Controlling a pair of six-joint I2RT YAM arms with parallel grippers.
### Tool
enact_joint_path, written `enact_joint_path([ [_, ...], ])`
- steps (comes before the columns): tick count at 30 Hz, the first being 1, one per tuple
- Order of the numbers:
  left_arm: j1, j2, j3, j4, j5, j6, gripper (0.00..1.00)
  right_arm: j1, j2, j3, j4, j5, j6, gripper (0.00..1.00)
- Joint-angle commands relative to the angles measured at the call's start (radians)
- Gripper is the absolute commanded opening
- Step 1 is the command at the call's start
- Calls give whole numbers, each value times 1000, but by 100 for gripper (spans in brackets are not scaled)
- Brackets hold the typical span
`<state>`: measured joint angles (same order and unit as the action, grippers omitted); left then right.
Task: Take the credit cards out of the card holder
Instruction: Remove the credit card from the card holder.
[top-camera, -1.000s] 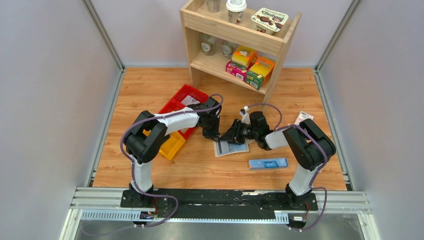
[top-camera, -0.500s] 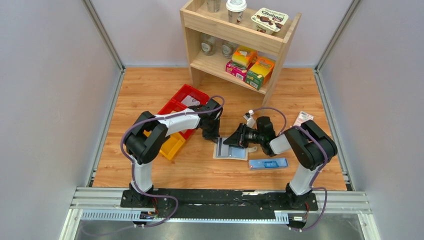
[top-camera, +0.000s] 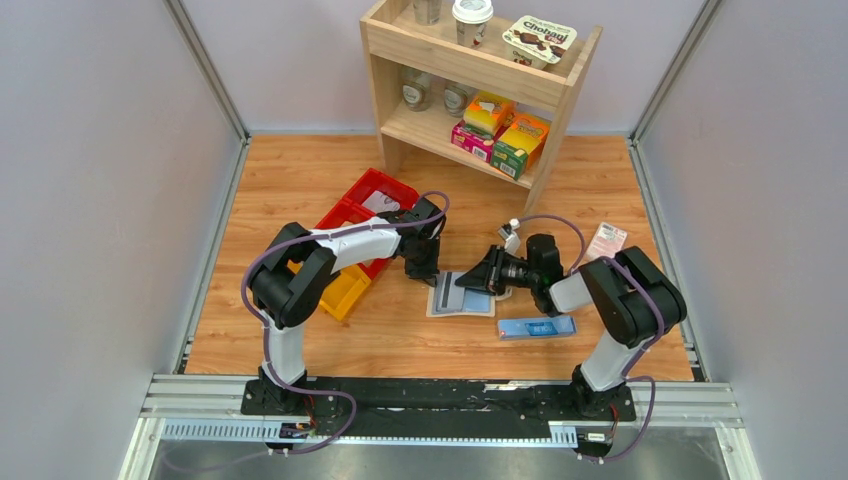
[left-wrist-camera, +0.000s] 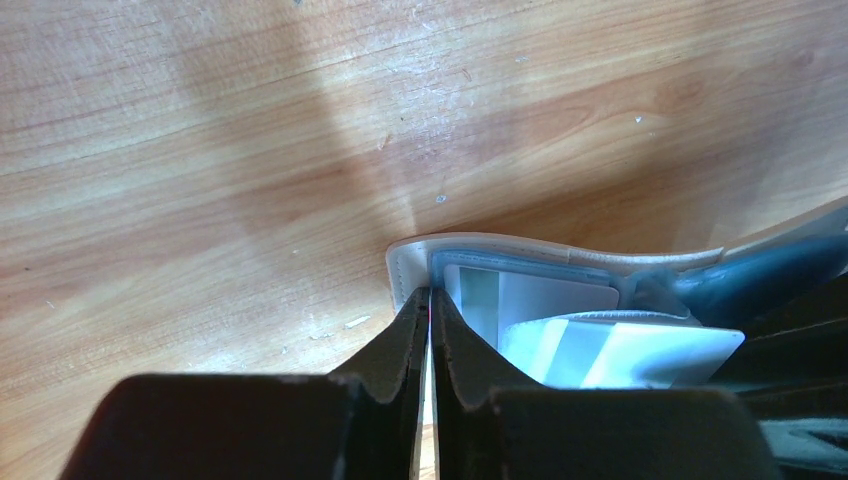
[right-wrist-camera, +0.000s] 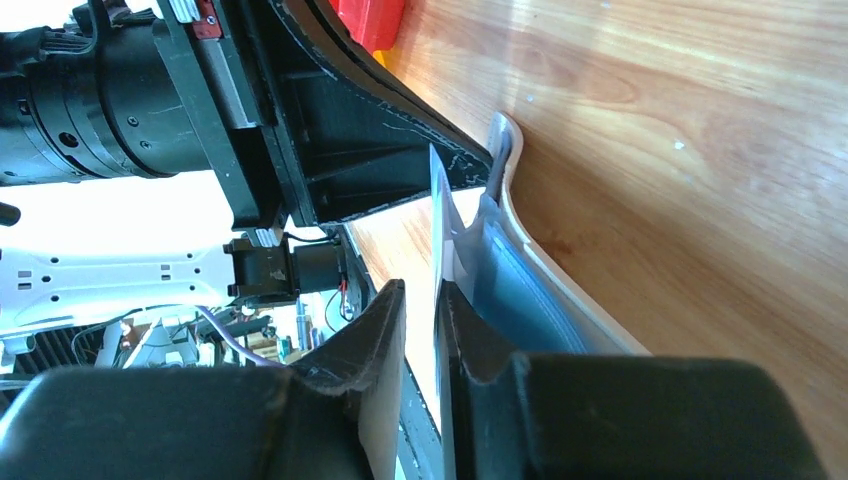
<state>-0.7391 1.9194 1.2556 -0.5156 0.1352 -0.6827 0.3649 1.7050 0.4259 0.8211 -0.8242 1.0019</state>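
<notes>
cream-beige outside and pale blue within, the card holder (top-camera: 462, 302) lay open on the wooden table (top-camera: 300, 180), directly between the two pincers. the left pincer (left-wrist-camera: 430, 302) had its jaws pressed almost together on the holder's left edge, with the cream rim nipped between its dark fingers (left-wrist-camera: 395, 345). the card pockets sat just to the right of those fingers. a white card (left-wrist-camera: 625, 352) stood partly out of its slot there, tilted up from the lining.

the right pincer (right-wrist-camera: 420, 295) reached in low from the opposite side, its tips over the holder's right half. the same card ran edge-on between its jaws. one finger lay against the card and a thin slit of light showed on the other side. the jaws were narrowly apart, and it could not be told whether they had a firm hold on the card.

a long blue box (top-camera: 537, 327) lay just in front of the right pincer, on the side nearer the arm bases. a small pink-white packet (top-camera: 606, 240) lay well off to that pincer's right. red bins (top-camera: 365, 200) and a yellow bin (top-camera: 342, 290) sat behind and to the left of the left pincer. a wooden shelf (top-camera: 540, 140) of groceries stood well beyond both.
</notes>
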Motion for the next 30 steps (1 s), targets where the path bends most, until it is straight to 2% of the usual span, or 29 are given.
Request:
enact_joint_path([
  [1, -5, 46, 4, -44, -52, 35, 10, -33, -47, -18, 47, -30, -28, 18],
  [5, -3, 46, 2, -44, -52, 37, 10, -58, -64, -32, 1, -36, -66, 15],
  [10, -3, 46, 4, -44, -49, 40, 10, -81, -68, -47, -20, -43, -92, 0],
  [25, -3, 17, -10, -14, -43, 52, 10, -144, -73, -55, -163, -12, -195, 0],
  [27, -3, -3, -16, -6, -54, 55, 12, -144, -58, -50, -163, -10, -197, 0],
  [29, -3, -40, -18, 0, -66, 60, 18, -142, -44, -45, -162, -10, -201, 0],
  [30, -3, -63, -16, 5, -71, 61, 23, -142, -35, -42, -162, -10, -201, 0],
])
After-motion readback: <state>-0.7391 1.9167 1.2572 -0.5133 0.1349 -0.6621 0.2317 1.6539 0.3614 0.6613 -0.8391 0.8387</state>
